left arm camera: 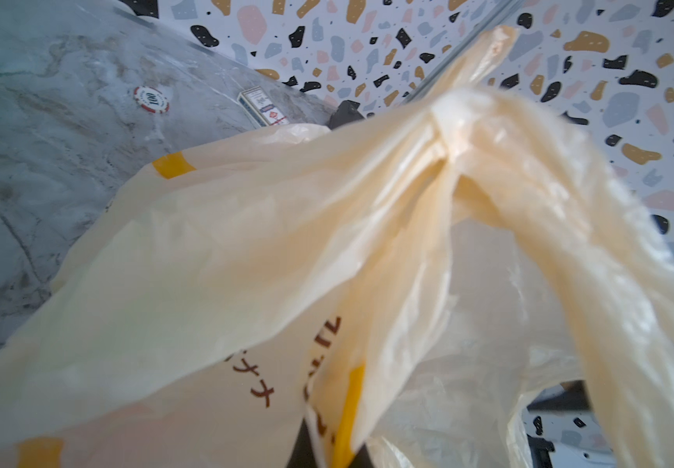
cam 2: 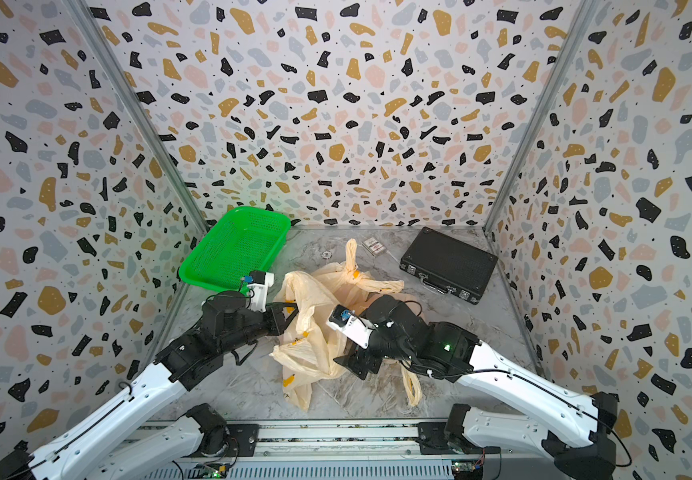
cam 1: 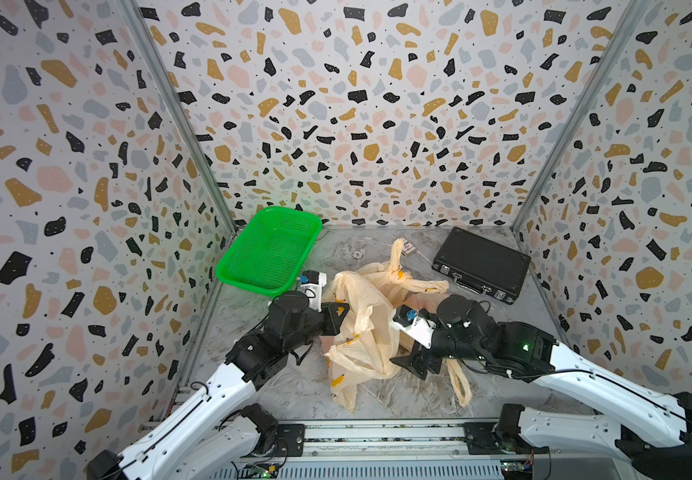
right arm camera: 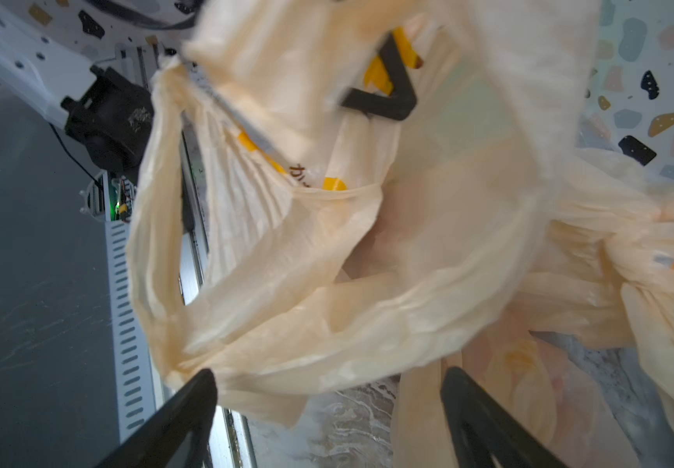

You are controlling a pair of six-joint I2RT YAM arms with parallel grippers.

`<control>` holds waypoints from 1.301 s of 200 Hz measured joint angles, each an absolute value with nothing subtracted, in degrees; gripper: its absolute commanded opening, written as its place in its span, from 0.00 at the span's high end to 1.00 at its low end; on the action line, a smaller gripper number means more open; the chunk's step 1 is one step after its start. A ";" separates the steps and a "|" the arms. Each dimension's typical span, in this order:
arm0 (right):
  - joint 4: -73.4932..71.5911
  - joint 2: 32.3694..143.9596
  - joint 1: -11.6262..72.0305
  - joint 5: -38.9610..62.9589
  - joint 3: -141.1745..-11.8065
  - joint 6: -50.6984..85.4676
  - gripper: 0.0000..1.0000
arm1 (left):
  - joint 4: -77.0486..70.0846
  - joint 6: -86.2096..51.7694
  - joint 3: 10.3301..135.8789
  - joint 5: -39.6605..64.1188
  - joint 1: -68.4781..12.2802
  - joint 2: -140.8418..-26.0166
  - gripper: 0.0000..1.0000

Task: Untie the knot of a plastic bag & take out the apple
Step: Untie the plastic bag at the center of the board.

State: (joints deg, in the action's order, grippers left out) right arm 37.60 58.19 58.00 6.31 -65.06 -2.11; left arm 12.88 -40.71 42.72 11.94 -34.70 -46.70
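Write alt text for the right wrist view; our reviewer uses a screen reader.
A crumpled cream plastic bag fills the view, pinched on its far side by the left tool. The right tool stands open close before it.

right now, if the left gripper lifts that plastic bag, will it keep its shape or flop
Probably flops: the plastic bag is thin crumpled film, draping in folds where the left gripper pinches it. Likely light, being see-through. Its glossy sheen suggests it could slip.

Bright, even light with faint, soft shadows. Both top views stretch the walls [cam 1: 44,166] at the frame edges. Both wrist views show the close plastic bag [left arm camera: 246,243] blurred.
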 measured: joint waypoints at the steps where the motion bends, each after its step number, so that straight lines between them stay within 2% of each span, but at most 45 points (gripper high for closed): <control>1: 37.63 58.15 57.69 6.44 -65.12 -1.96 0.10 | 12.88 -40.66 42.70 12.21 -34.63 -46.54 1.00; 26: 37.50 57.87 49.95 9.15 -67.24 0.43 0.10 | 12.93 -39.59 41.45 16.19 -33.34 -43.77 1.00; 45: 36.86 59.33 47.05 12.78 -68.03 2.11 0.10 | 12.93 -39.55 39.90 18.13 -33.08 -43.27 1.00; 89: 33.89 66.48 46.44 23.92 -68.60 7.18 0.10 | 11.60 -39.68 38.50 19.70 -33.06 -43.94 1.00; 113: 32.27 66.67 46.44 26.98 -67.48 8.86 0.10 | 9.74 -39.88 38.50 20.18 -33.06 -44.38 1.00; 131: 29.02 67.16 46.46 27.90 -65.36 9.82 0.13 | 8.64 -40.03 38.50 20.91 -33.06 -44.84 1.00; 152: 23.94 70.98 46.44 28.29 -64.03 11.29 0.26 | 7.64 -40.07 38.50 22.24 -33.06 -45.25 1.00; 168: 19.00 75.66 46.44 27.94 -64.03 12.49 0.42 | 7.03 -40.10 38.50 23.49 -33.04 -45.39 1.00; 180: 16.14 78.50 46.44 27.40 -64.03 13.56 0.61 | 6.72 -40.10 38.50 24.47 -32.71 -45.34 1.00; 198: 13.19 81.01 46.37 26.30 -64.03 14.00 1.00 | 6.57 -40.05 38.50 25.78 -32.12 -45.08 1.00; 228: 16.64 82.81 45.60 20.58 -66.89 12.73 1.00 | 10.85 -39.35 38.50 24.91 -28.84 -42.70 1.00; 260: 23.46 82.35 42.17 9.87 -69.36 9.58 1.00 | 20.03 -37.12 38.52 20.99 -19.94 -37.98 1.00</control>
State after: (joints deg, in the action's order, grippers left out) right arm 23.46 82.35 42.17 9.87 -69.36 9.58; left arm 20.03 -37.12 38.52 20.99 -19.94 -37.98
